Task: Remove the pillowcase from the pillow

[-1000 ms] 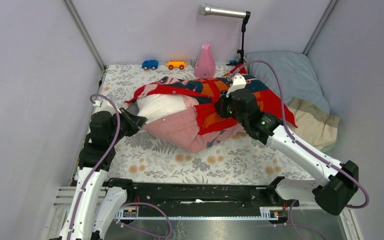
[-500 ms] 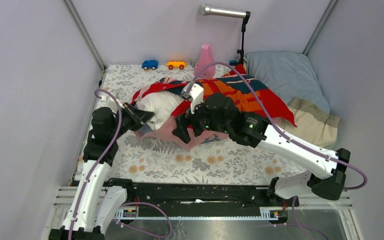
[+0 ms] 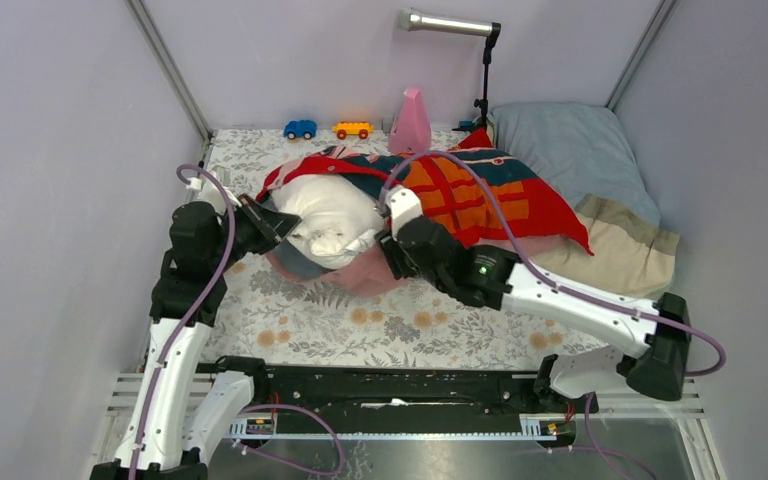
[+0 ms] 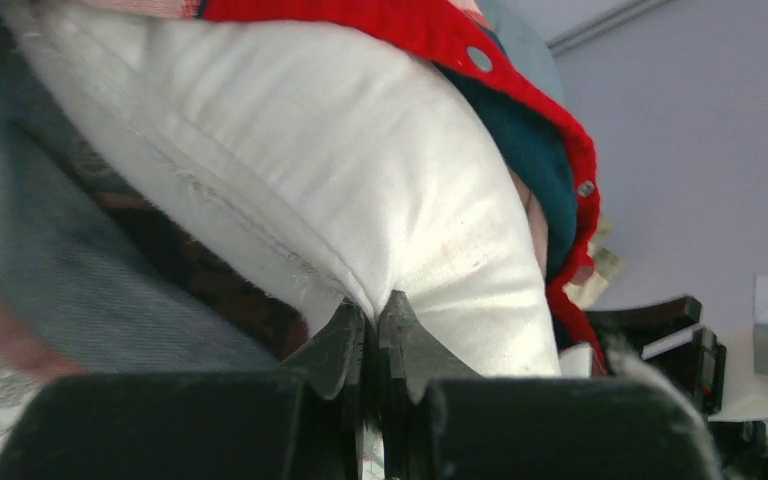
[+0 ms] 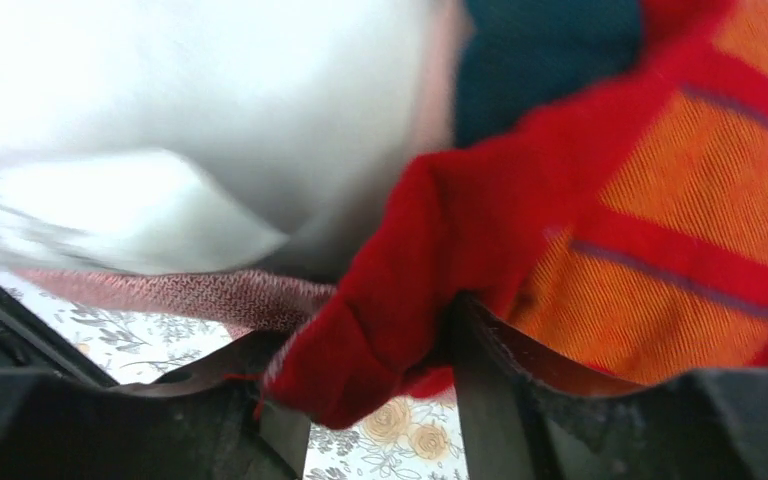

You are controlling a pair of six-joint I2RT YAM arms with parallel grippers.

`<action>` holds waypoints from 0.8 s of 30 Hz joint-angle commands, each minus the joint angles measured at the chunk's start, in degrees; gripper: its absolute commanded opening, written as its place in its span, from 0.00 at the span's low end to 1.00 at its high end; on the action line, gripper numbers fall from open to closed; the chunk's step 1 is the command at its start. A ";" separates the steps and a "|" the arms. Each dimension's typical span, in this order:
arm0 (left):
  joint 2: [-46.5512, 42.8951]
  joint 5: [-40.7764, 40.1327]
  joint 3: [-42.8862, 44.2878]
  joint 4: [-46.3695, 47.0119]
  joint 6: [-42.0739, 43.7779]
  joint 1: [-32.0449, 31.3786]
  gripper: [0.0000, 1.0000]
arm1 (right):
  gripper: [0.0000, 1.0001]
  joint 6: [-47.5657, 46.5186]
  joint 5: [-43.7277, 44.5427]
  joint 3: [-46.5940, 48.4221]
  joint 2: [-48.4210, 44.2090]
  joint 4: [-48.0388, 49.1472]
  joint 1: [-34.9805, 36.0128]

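- Overhead view: bright, even and sharp; the lamp bar [image 3: 447,22] at the back throws no glare; shadows are faint.
- Left wrist view: the pillow [image 4: 360,180] is nearly washed out, the left claw [image 4: 372,305] reads as black, and cloth at the left is soft.
- Right wrist view: the pillow is smeared by blur, the pillowcase [image 5: 680,200] weave crisp.

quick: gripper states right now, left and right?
Left gripper: closed, pinching a corner of the pillow.
Right gripper: half open, fingers closing on a red fold of the pillowcase.
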 commanded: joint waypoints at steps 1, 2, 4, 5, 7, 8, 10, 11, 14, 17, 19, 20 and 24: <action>-0.19 -13.30 10.54 -2.91 6.60 0.25 0.00 | 0.51 1.22 9.45 -9.37 -7.88 3.74 -0.41; -0.19 -15.54 11.44 -4.23 7.34 0.21 0.00 | 0.49 2.04 10.67 -11.07 -8.73 3.89 -1.31; -0.73 -18.04 11.89 -5.19 8.03 0.21 0.00 | 0.44 5.04 12.04 -13.75 -9.49 3.21 -5.53; -1.33 -18.85 11.78 -5.24 8.00 0.21 0.00 | 0.43 7.35 13.41 -15.14 -10.03 3.00 -8.16; -2.33 -20.21 11.37 -5.20 7.54 0.21 0.00 | 0.46 12.79 16.02 -18.93 -11.99 3.30 -14.82; -2.71 -20.57 11.09 -5.24 7.45 0.21 0.00 | 0.46 14.82 15.16 -20.89 -13.42 4.18 -18.03; -3.42 -19.38 10.12 -4.39 7.15 0.21 0.00 | 0.47 17.11 11.87 -23.89 -16.40 6.33 -23.14; -3.80 -17.37 9.30 -3.35 7.16 0.21 0.00 | 0.48 17.02 10.10 -24.67 -17.75 7.25 -24.15; -4.64 -7.80 5.92 1.91 6.87 0.21 0.00 | 0.76 10.87 -1.98 -23.65 -21.71 9.01 -24.30; -4.16 2.06 1.81 7.91 4.50 0.21 0.00 | 0.98 8.63 -14.23 -19.26 -23.86 8.16 -24.30; -3.85 5.88 -0.55 11.31 2.20 0.21 0.00 | 0.98 8.49 -20.28 -14.33 -23.19 5.45 -24.19; -3.83 6.73 -1.61 12.51 1.36 0.21 0.00 | 0.98 8.08 -23.99 -11.72 -22.20 3.97 -24.20; -4.63 10.01 -4.50 16.86 -0.52 0.21 0.00 | 0.99 5.07 -34.55 -2.84 -18.20 0.90 -21.24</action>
